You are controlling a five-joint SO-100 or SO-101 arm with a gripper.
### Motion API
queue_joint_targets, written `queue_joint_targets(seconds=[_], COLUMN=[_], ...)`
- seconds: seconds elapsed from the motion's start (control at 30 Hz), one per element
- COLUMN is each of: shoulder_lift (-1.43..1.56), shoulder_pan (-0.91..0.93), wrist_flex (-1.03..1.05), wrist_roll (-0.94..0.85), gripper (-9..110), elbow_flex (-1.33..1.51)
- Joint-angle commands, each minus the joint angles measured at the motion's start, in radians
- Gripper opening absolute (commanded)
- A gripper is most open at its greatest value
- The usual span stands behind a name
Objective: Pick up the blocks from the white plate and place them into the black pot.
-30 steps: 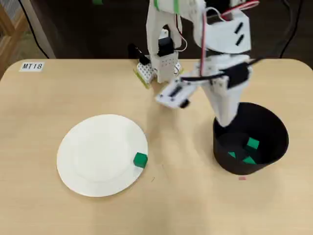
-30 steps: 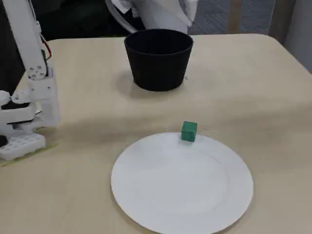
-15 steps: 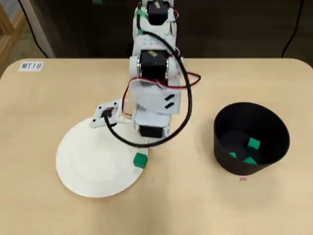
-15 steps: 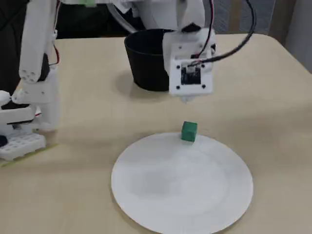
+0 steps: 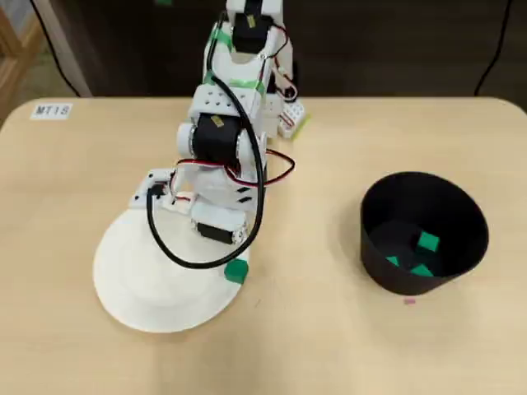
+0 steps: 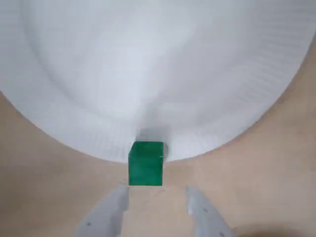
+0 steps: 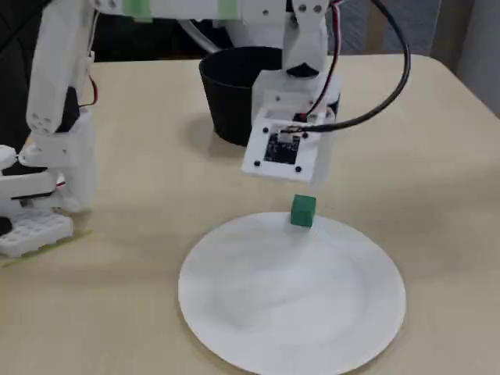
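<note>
Overhead view: one green block (image 5: 236,271) sits on the plate's (image 5: 140,280) right rim, the arm above it; three blocks (image 5: 426,241) lie in the pot (image 5: 422,230). Wrist view: gripper (image 6: 157,197) spread apart, empty, just short of the block (image 6: 145,163). Fixed view: block (image 7: 303,211) on the plate's (image 7: 289,297) far edge, pot (image 7: 234,90) behind.

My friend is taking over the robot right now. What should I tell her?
Gripper: open and empty, low over the table just short of the last block.
Last block: sitting on the rim of the plate, on the side nearest the pot in the overhead view.
Pot: standing apart from the plate, with green blocks inside; three seem to show.
Done: most blocks are in the pot.
Left: close on the last block, lift it, carry it over and drop it in the pot.
</note>
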Motion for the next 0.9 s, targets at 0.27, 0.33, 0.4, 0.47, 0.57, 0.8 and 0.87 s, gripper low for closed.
queue_joint_targets(seconds=[0.27,0.33,0.4,0.47,0.57,0.8,0.87], shoulder_lift=[0.055,0.055,0.049,0.041,0.037,-0.003,-0.014], shoulder_pan=[-0.034,-0.037,-0.037,-0.034,-0.029,-0.025,-0.023], wrist_flex=[-0.083,-0.103,-0.115,-0.126,-0.150,-0.173,-0.176], wrist_roll=[-0.015,-0.015,-0.006,0.002,0.006,0.015,0.018], gripper=[26,27,27,27,28,29,30], elbow_flex=[0.081,0.087,0.092,0.094,0.101,0.103,0.103])
